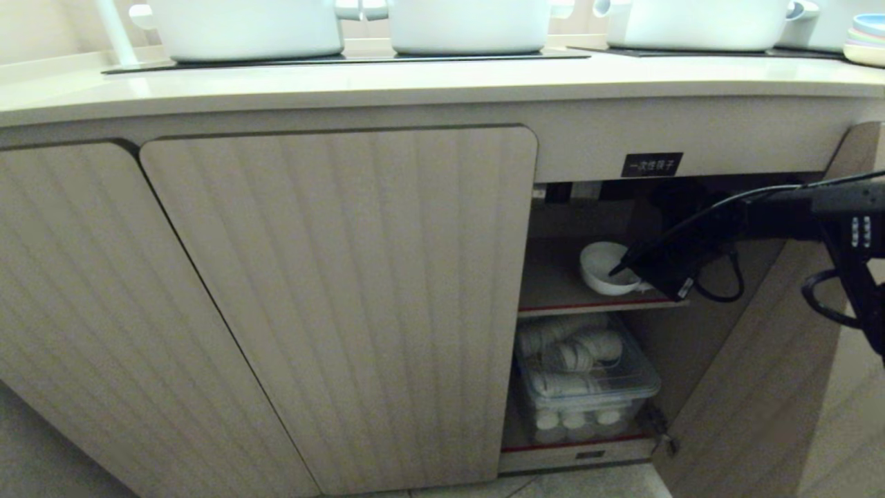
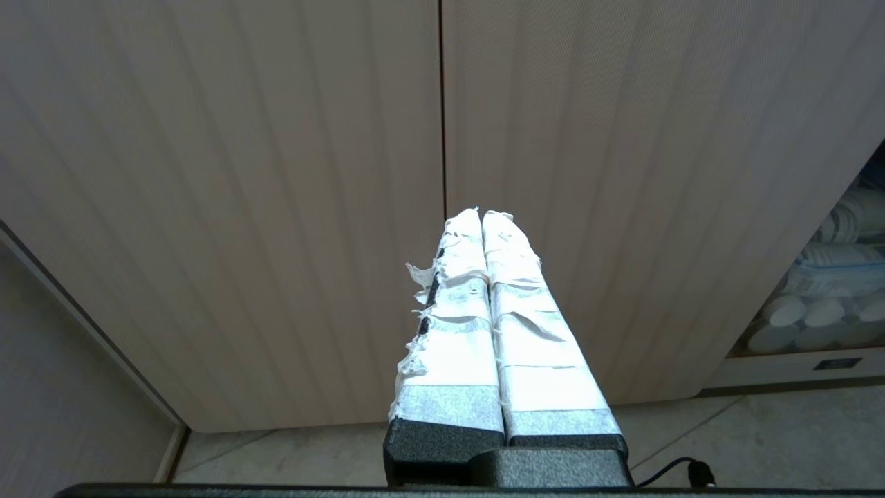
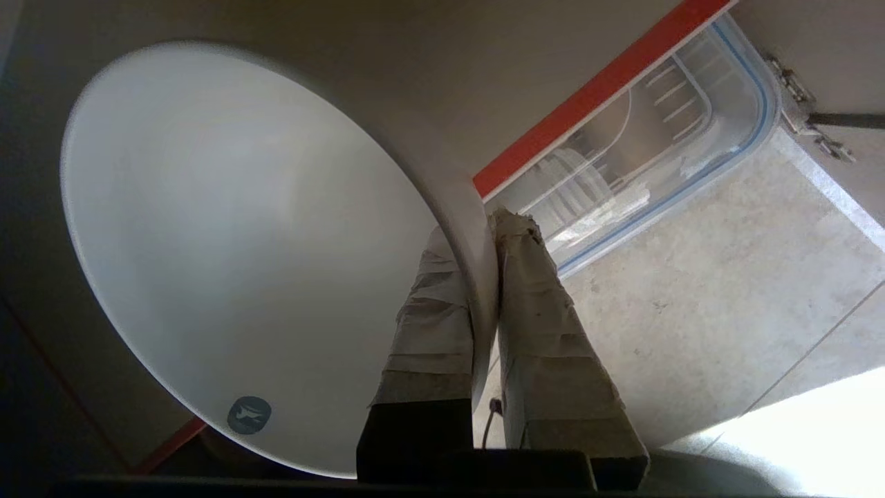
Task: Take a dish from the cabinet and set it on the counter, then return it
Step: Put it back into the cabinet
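Where stacked cups (image 1: 568, 355) fill the clear bin (image 1: 626, 387), empty dish (image 1: 600, 266) overhead.

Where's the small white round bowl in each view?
Head: small white round bowl on the upper shelf of the open cabinet, right of centre.
Left wrist: not in it.
Right wrist: fills the left half, rim pinched by the jaws.
Shared landmark: clear lidded plastic box.

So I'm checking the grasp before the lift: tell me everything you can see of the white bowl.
The bowl is small, round, deep-sided, plain glossy white, ceramic-looking, with a small grey-blue sticker inside near the rim. It looks empty. It is at the cabinet's upper red-edged shelf. The right gripper is shut on its rim, one taped finger inside, one outside.
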